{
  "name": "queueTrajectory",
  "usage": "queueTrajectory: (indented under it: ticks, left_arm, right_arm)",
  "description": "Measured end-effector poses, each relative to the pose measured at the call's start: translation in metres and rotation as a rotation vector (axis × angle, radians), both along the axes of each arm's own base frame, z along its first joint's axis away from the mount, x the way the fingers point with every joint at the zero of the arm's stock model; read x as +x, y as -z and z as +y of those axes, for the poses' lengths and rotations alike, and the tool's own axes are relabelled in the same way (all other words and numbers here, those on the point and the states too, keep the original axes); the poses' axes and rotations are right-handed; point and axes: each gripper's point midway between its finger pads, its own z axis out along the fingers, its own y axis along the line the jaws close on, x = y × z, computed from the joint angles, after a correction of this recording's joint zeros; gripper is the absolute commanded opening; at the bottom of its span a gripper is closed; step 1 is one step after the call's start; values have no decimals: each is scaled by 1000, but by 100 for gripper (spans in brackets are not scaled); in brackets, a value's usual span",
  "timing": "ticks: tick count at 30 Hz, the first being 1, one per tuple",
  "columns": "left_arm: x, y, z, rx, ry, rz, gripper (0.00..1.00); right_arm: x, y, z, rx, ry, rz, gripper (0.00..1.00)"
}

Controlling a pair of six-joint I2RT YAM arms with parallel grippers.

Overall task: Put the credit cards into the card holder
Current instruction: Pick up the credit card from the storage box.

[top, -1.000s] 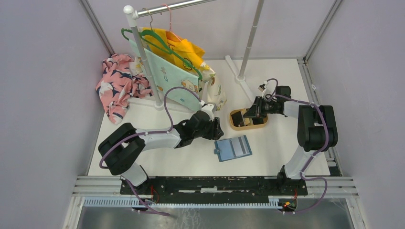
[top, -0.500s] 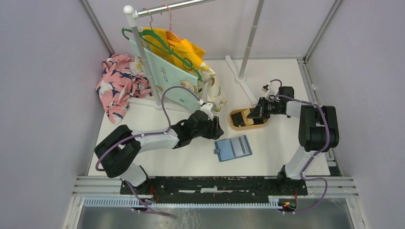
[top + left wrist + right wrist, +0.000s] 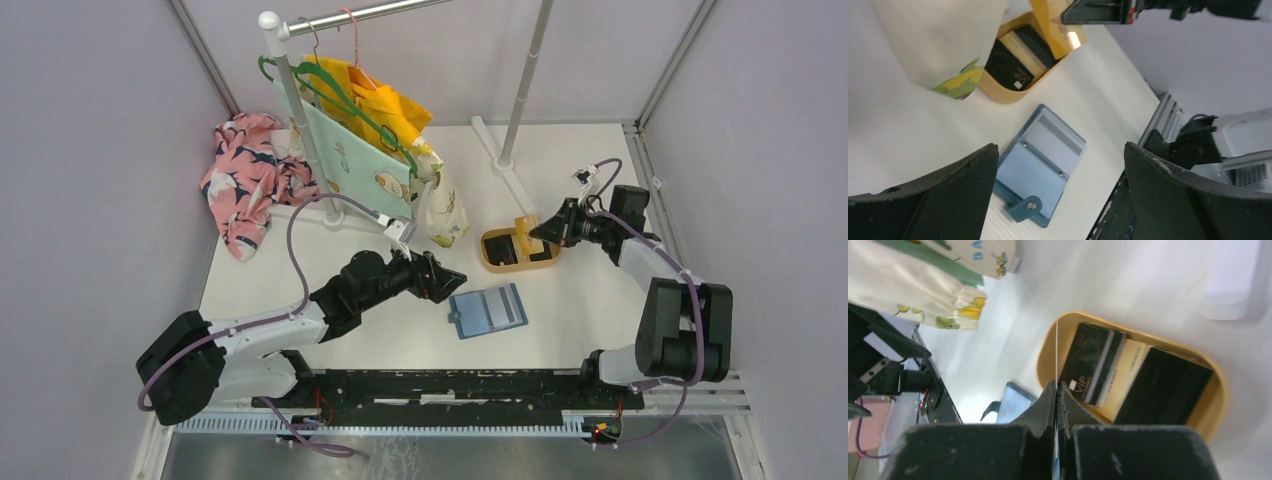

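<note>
The teal-blue card holder lies open and flat on the white table, slots up, also seen in the left wrist view. My left gripper hovers just left of it, jaws wide open and empty. Behind it stands a tan oval tray holding dark credit cards. My right gripper is shut on a gold-coloured card, lifted on edge above the tray's right part. In the right wrist view this card shows only as a thin line rising from the closed fingertips.
A clothes rack with hung garments stands at the back left, and a cream garment hangs close to the tray. A floral cloth pile lies far left. The rack's second pole rises behind the tray.
The right gripper closed on a card in the tray and raised it, the arm swinging right. The left arm rose and its jaws opened wide.
</note>
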Motion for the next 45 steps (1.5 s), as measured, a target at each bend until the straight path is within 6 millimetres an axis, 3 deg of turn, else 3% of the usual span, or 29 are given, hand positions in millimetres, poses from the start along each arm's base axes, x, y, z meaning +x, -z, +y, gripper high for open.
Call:
queueTrajectory:
  ticks: [4, 7, 15, 21, 29, 34, 36, 38, 44, 45]
  left_arm:
    - [-9, -27, -4, -103, 56, -64, 100]
    - [-15, -35, -10, -155, 98, -85, 100]
    - [-18, -16, -23, -190, 149, -55, 88]
    - [-15, -12, -30, -227, 153, -34, 74]
    - [-18, -22, -33, -269, 184, -54, 46]
    - [-22, -20, -35, -272, 214, -44, 4]
    - [-24, -20, -36, -275, 229, -39, 2]
    - [-26, -20, -36, -277, 243, -41, 2]
    - [-24, -22, -33, -278, 252, -43, 2]
    - [-23, -22, -31, -277, 253, -43, 2]
  right_arm:
    - [-20, -17, 16, 90, -47, -84, 0]
    - [-39, -24, 31, 141, -90, -132, 0]
    - [-89, -61, 86, 216, -361, -323, 0]
    - [-115, -67, 111, 252, -518, -348, 0]
    - [-133, -62, 123, 269, -617, -336, 0]
    - [-139, -59, 126, 271, -648, -332, 0]
    - [-140, -58, 126, 270, -654, -330, 1]
    - [-140, -56, 126, 269, -659, -326, 5]
    - [-137, -53, 127, 232, -697, -360, 53]
    - [-135, -52, 127, 209, -710, -384, 58]
